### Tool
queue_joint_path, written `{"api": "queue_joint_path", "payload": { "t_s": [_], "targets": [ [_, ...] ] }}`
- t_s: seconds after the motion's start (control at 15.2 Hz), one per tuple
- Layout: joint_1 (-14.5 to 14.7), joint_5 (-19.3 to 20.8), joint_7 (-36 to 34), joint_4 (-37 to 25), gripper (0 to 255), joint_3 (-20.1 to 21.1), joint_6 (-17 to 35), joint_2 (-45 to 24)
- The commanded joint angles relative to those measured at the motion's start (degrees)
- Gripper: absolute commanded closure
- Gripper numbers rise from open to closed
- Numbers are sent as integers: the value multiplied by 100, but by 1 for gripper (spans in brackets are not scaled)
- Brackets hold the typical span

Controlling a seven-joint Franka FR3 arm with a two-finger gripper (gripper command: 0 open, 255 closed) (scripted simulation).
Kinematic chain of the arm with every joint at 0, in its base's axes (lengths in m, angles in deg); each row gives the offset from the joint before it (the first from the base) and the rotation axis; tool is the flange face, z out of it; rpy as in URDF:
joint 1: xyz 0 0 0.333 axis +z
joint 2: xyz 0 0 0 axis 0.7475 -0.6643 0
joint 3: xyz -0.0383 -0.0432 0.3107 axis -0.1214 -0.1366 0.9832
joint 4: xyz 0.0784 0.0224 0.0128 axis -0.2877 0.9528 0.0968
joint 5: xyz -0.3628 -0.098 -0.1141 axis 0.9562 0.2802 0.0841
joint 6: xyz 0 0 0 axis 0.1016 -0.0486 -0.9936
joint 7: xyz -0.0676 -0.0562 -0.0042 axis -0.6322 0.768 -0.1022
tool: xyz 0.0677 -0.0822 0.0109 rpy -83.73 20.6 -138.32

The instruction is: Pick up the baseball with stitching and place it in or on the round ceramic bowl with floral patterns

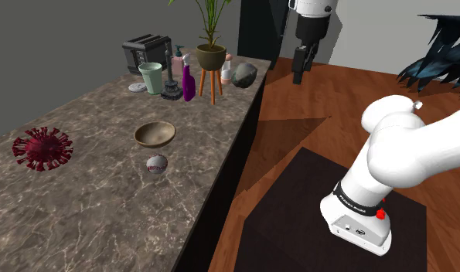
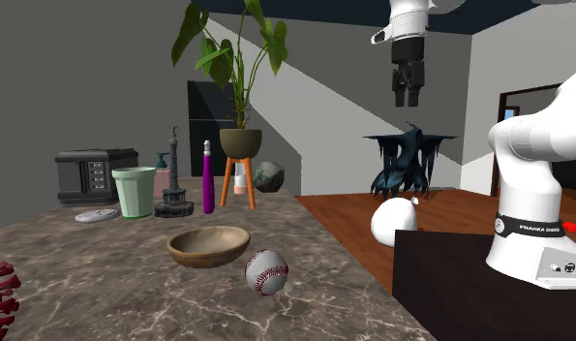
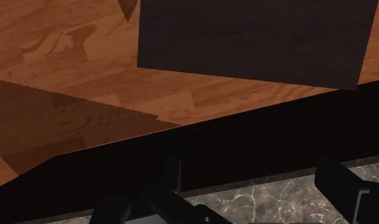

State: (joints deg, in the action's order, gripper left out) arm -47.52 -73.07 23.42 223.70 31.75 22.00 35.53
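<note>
Marbled brown stone desk (image 1: 81, 209): white red-stitched baseball (image 1: 156, 163) lies just beside brown round bowl (image 1: 155, 134). High over wood floor (image 1: 321, 96), black fingers (image 1: 299, 71) hang spread, holding nothing, well apart from baseball.

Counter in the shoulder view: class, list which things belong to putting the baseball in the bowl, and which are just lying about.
Belong to the job: baseball, brown bowl, the open hand.

Just lying about: toaster, green cup, purple bottle, potted plant, red spiky ball.
</note>
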Motion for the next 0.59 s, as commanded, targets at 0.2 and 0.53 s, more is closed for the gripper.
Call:
{"api": "queue_joint_path", "payload": {
  "t_s": [0.2,0.53],
  "targets": [
    [109,-203,-251,62,0,186,422,-390],
    [278,-491,-637,24,0,493,1116,-1151]
  ]
}}
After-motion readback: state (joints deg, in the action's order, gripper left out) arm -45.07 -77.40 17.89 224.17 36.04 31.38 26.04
